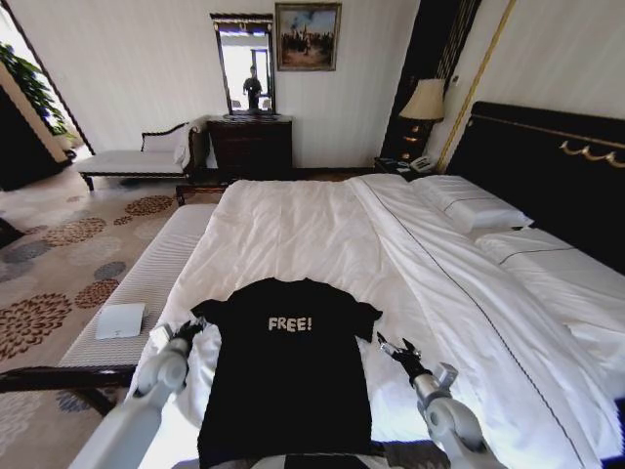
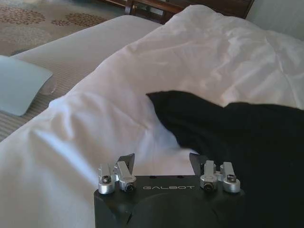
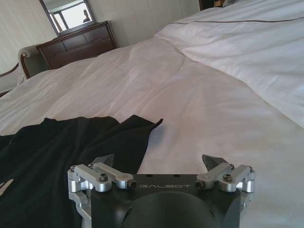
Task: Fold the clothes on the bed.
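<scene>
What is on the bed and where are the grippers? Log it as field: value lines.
garment: black T-shirt, spread flat, "FREE!" lettering up
surface: bed, white sheets
left gripper: open, beside the left sleeve, holding nothing
right gripper: open, beside the right sleeve, holding nothing
fold state: not yet folded
beside bed: pale bench with a white pad on it

Open bed (image 1: 293,234) sheet all around T-shirt (image 1: 288,371)
</scene>
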You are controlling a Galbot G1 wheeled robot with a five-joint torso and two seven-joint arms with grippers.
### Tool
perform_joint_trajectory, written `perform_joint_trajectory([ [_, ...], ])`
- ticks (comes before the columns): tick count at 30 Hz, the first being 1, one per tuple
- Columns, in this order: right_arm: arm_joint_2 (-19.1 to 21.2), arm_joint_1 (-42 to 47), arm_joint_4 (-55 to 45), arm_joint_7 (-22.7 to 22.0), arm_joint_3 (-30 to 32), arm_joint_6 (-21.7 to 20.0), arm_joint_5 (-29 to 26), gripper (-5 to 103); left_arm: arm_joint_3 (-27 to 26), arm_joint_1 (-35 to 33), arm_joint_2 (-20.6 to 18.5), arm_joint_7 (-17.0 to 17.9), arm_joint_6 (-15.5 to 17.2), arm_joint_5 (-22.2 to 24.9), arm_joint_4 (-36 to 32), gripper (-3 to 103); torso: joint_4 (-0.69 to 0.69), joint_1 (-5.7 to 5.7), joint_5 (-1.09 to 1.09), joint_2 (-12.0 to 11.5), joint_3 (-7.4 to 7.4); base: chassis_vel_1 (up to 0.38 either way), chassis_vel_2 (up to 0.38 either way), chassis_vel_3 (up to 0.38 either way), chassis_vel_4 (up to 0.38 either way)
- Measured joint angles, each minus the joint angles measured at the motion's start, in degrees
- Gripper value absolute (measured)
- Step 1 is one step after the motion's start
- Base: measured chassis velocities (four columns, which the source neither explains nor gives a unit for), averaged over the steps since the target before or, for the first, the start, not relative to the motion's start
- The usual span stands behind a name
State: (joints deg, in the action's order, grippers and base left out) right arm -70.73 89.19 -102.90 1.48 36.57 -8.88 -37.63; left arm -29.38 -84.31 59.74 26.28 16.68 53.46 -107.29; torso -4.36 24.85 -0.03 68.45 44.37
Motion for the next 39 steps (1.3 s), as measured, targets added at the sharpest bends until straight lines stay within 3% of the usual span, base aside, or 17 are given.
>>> perform_joint_trajectory([
  [2,0.14,0.20,0.25,0.06,-0.02,0.07,0.02,100,-0.24,-0.95,1.17,-1.70,-1.05,-2.03,1.17,77,-0.04,0.00,-0.02,0.00,0.00,0.000,0.000,0.000,0.000],
  [6,0.29,0.45,0.17,0.07,-0.10,0.07,0.23,100,-0.20,0.17,2.38,-2.77,-2.43,-1.71,2.66,88,-0.04,0.01,-0.01,-0.01,0.00,0.000,0.000,0.000,0.000],
  [7,0.42,0.63,-0.07,0.06,-0.09,0.07,0.27,100,0.18,1.96,2.91,-3.14,-3.34,-1.03,3.86,97,-0.05,0.02,-0.01,0.00,0.01,0.000,0.000,0.000,0.000],
  [10,0.56,0.84,-0.24,0.04,0.01,0.06,0.27,100,0.57,3.65,3.18,-3.16,-3.51,-0.35,5.10,100,-0.06,0.02,-0.01,-0.01,0.01,0.000,0.000,0.000,0.000],
  [16,0.83,1.31,-0.85,-0.14,0.76,-0.27,0.10,100,2.21,9.92,3.10,-2.72,-3.54,1.39,10.12,86,-0.05,0.02,-0.01,-0.01,0.01,0.000,0.000,0.000,0.000],
  [18,0.83,1.43,-0.85,-0.15,0.85,-0.37,0.05,100,2.24,10.59,3.00,-2.59,-3.53,1.90,10.73,86,-0.05,0.02,-0.01,-0.01,0.01,0.000,0.000,0.000,0.000],
  [24,1.00,1.57,-0.84,-0.24,1.01,-0.55,-0.22,100,2.97,13.88,2.73,-2.47,-2.94,3.95,13.62,58,-0.04,0.02,-0.01,-0.02,0.01,0.000,0.000,0.000,0.000],
  [39,1.50,0.23,-1.53,-0.85,0.66,-1.23,-1.60,100,5.25,16.42,3.20,-2.77,-2.15,3.25,16.27,53,-0.04,0.02,-0.01,-0.02,0.01,0.000,0.000,0.000,0.000],
])
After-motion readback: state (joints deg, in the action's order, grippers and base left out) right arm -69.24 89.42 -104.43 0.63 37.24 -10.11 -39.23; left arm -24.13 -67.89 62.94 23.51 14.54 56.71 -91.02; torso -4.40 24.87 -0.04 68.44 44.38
